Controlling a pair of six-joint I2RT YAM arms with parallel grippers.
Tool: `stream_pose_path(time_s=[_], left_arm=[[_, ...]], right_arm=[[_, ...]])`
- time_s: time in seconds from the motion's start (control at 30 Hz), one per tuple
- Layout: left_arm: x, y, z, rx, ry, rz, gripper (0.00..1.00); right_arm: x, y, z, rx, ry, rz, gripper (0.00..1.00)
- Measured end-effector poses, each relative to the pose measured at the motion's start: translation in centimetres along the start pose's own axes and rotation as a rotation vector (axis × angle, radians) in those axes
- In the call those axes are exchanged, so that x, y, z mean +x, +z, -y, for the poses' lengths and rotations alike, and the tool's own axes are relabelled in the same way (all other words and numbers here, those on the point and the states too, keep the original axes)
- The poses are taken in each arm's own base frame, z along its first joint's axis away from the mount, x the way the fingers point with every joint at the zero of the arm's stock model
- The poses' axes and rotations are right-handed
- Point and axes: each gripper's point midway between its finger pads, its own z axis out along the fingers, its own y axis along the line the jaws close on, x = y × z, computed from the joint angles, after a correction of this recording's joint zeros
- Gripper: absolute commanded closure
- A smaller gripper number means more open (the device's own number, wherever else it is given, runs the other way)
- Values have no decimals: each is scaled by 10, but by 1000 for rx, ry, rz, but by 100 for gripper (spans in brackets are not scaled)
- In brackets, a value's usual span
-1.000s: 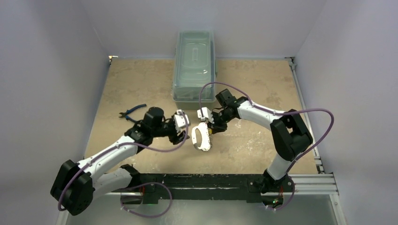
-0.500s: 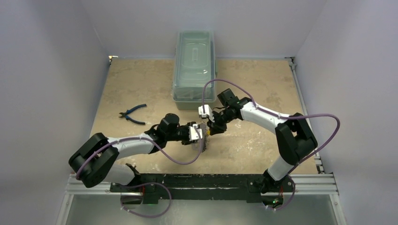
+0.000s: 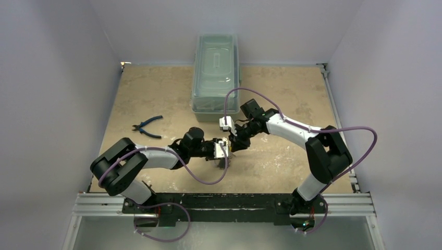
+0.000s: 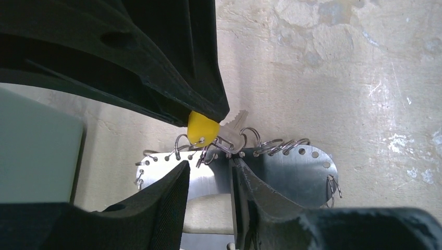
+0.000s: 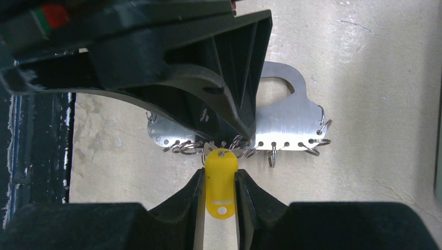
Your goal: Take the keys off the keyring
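The keyring (image 5: 286,125) is a flat silvery plate with a row of holes carrying several small split rings (image 5: 272,156). It hangs above the table between both arms. A yellow-headed key (image 5: 221,200) is hooked on its edge, and my right gripper (image 5: 220,177) is shut on that yellow head. Beside the yellow head (image 4: 202,129) a silvery key blade (image 4: 237,121) sticks out. My left gripper (image 4: 208,166) has come in from the opposite side. Its fingers (image 4: 167,203) are part open at the keyring's (image 4: 292,172) ringed edge. From above, the two grippers (image 3: 227,147) meet over the table's middle.
Blue-handled pliers (image 3: 147,126) lie on the tan table (image 3: 156,88) to the left. A clear lidded plastic box (image 3: 216,73) stands at the back centre, just behind the right wrist. Purple cables loop round both arms.
My left arm has swung right to the keyring, and its jaws have narrowed but are still part open. The right gripper has kept its hold and hardly moved.
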Motion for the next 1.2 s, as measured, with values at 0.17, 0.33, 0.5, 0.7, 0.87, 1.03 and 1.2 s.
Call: stream_pose_path(time_s=[0.17,0.33,0.5,0.7,0.87,1.03,1.2], left_arm=[[1,2,-1,-2,7,5,53],[-10,7,2,2,32,36,53],[-18,11,5,3,57,53,63],[-17,15,1,-18,74,42,81],[-13,14,4,-6,67,24,99],[-16,10,7,4,58,13,100],[-37,2,-3,-7,35,27,100]], right_arm=[[-1,0,-3,-13,3,7,84],[-2,1,-4,-21,4,14,85],[-4,1,-8,-39,10,27,85],[-5,1,-13,-60,21,34,84],[-4,0,-17,-77,34,37,66],[-9,-3,-22,-106,64,60,26],[-18,-34,-7,-29,103,131,19]])
